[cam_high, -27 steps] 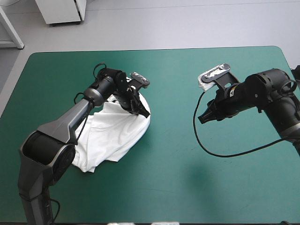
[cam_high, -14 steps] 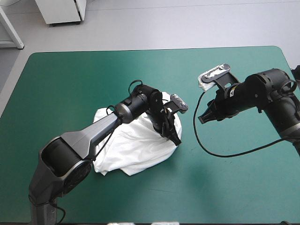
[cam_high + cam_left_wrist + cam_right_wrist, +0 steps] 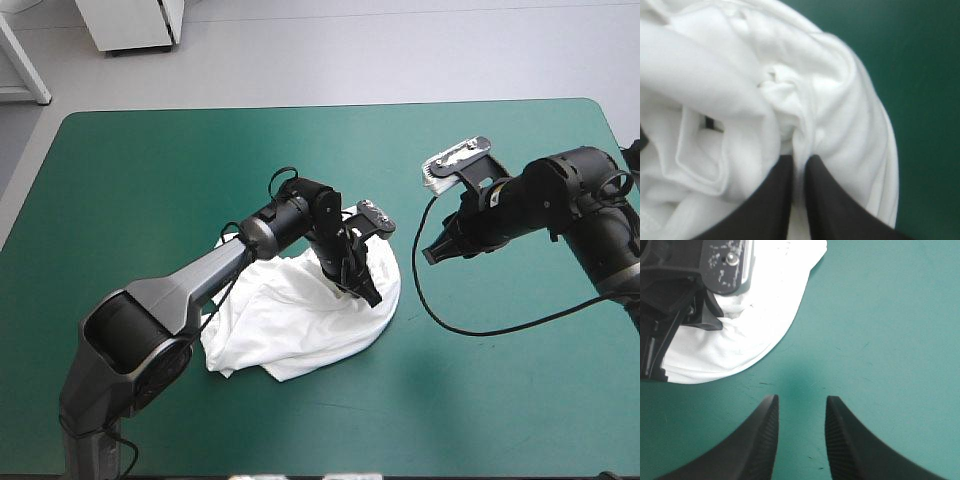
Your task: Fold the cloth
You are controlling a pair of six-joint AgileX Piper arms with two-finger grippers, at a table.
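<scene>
We judge folding barely begun: T-shirt [image 3: 300, 322] lies crumpled just left of frame centre on the surface [image 3: 500, 400]. Left pincer [image 3: 367, 294] pinches its cloth; right pincer [image 3: 431, 254] gapes empty, centre-right.

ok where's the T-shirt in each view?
High view: T-shirt heaped at centre, left gripper on its right-hand edge.
Left wrist view: fills most of it, pinched between the fingers.
Right wrist view: ahead of the right gripper, apart.
Shared landmark: the left gripper clamping it.
</scene>
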